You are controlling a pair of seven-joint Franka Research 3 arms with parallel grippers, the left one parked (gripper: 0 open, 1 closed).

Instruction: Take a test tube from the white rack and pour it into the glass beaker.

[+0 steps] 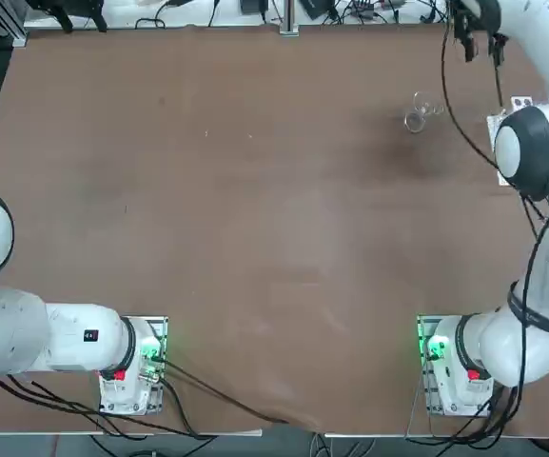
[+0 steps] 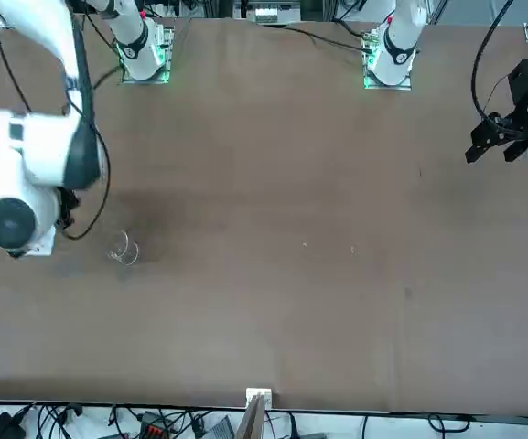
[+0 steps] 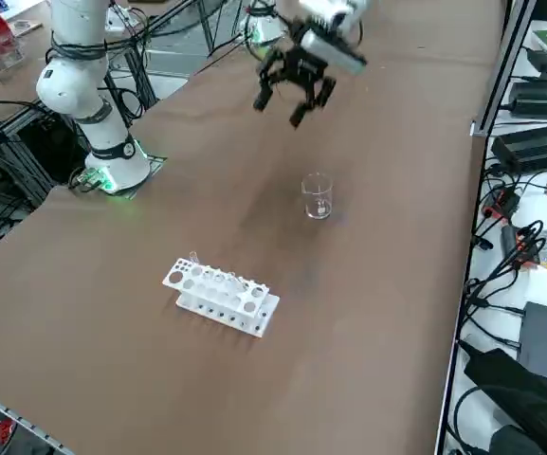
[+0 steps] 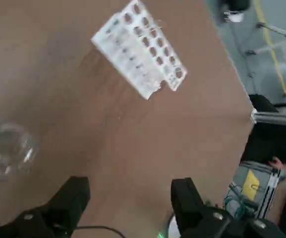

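Test tube not picked yet: white rack [image 3: 221,298] sits untouched on the counter [image 3: 377,313], well apart from the glass beaker [image 3: 317,196]. My pincer [image 3: 295,81] hangs high, fingers wide, empty. Grab and pour both left.

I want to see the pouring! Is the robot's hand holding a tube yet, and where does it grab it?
Nothing yet. The right gripper hangs open and empty above the table, away from the white rack.

Your right arm reaches far out over the table, its right gripper [image 3: 296,92] raised in the air, pointing downward, fingers [image 4: 76,196] spread wide and empty.
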